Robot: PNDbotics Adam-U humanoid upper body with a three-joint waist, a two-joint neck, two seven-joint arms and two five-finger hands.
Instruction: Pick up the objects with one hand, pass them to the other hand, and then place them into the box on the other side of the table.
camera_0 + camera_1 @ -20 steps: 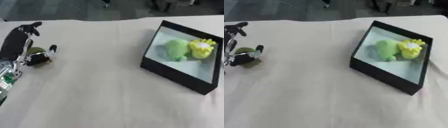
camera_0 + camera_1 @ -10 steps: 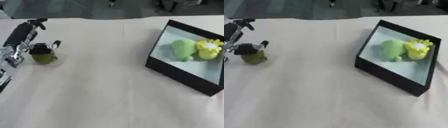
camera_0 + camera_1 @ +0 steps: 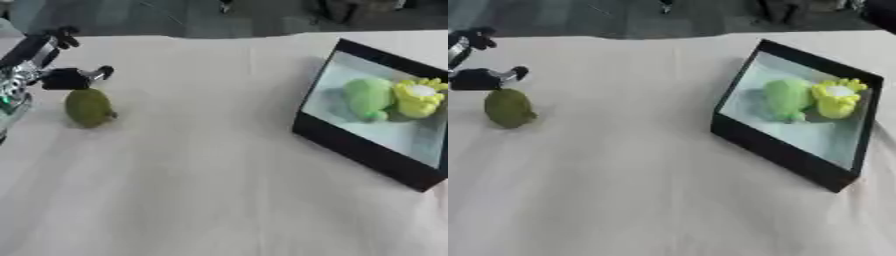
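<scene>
At the far left edge of my view, my left hand [image 3: 44, 70], black with silver joints, hovers above the counter with its fingers spread and straight, holding nothing. One finger points up toward the far edge, and the thumb reaches out to the right.

Just below that thumb lies the olive-green, egg-shaped fruit [image 3: 88, 107], resting on the cream cloth-covered counter [image 3: 201, 190]. I cannot tell for sure whether the thumb tip touches the fruit or sits just above it; the fingers are not wrapped round it.

Well apart from it, across the counter on the right side, stands the black rectangular box with a pale inner floor [image 3: 785, 150], set askew with one corner toward me. Inside it, toward its far end, sit a light green rounded plush toy [image 3: 785, 99] and, touching it on the right, a bright yellow plush toy with petal-like edges [image 3: 836, 98].

Part of my right hand shows at the top right corner of the right eye view.
</scene>
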